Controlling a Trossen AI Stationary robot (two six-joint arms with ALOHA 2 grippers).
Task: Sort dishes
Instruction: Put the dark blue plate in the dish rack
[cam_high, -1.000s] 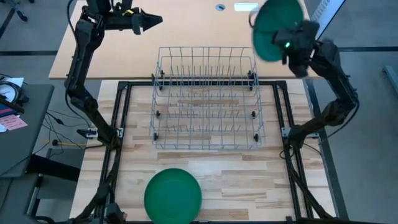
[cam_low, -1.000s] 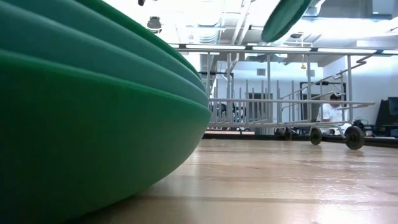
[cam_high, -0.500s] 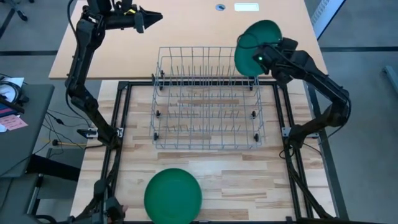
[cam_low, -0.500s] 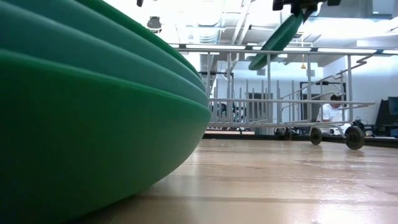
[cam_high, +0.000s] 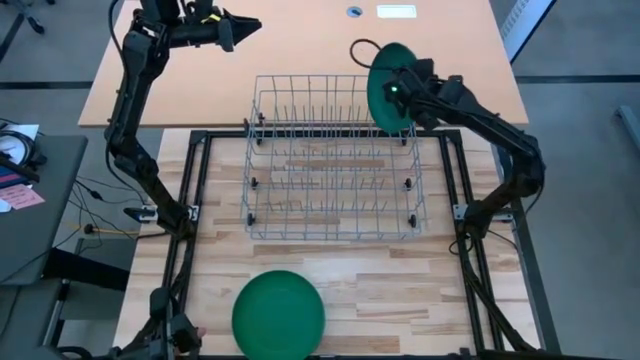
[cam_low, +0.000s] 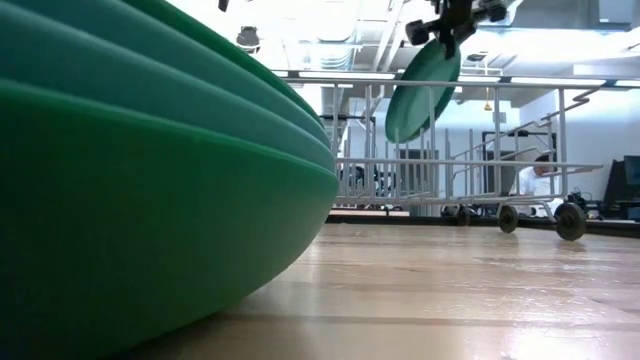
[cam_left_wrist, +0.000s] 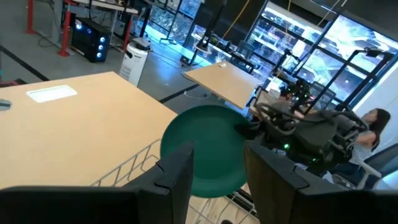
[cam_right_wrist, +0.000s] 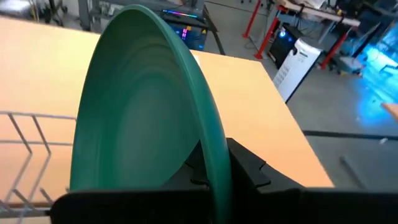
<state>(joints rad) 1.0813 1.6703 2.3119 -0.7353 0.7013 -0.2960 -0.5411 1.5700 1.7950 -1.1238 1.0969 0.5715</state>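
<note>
My right gripper (cam_high: 405, 88) is shut on a dark green plate (cam_high: 380, 70) that stands on edge over the far right corner of the wire rack (cam_high: 333, 160). In the low view the plate (cam_low: 425, 90) hangs slanting below the gripper (cam_low: 447, 25). Whether its lower edge touches the rack I cannot tell. A stack of green plates (cam_high: 278, 315) lies flat on the wooden table at its near edge and fills the left of the low view (cam_low: 150, 200). My left gripper (cam_high: 245, 27) waits high at the far left, level and open, pointing toward the held plate (cam_left_wrist: 205, 158). My right gripper pinches the plate's rim (cam_right_wrist: 214, 171) between its two fingers, one finger on each face. The fingers come from the table's right, slanting a little downward. The plate stands on edge, tilted, with most of it reaching beyond and below the fingers.
A tan table (cam_high: 300, 55) lies beyond the rack, with a white label and a round grommet on it. Black frame rails (cam_high: 455, 170) run along both sides of the wooden top. Bare wood lies between the rack and the stack. A person (cam_low: 530, 180) sits in the room behind.
My right gripper has carried the plate down and toward the table's left, from beyond the far right corner to over the rack's far right corner. Its wrist has rolled, so the plate now stands more on edge. The left arm has kept its place.
</note>
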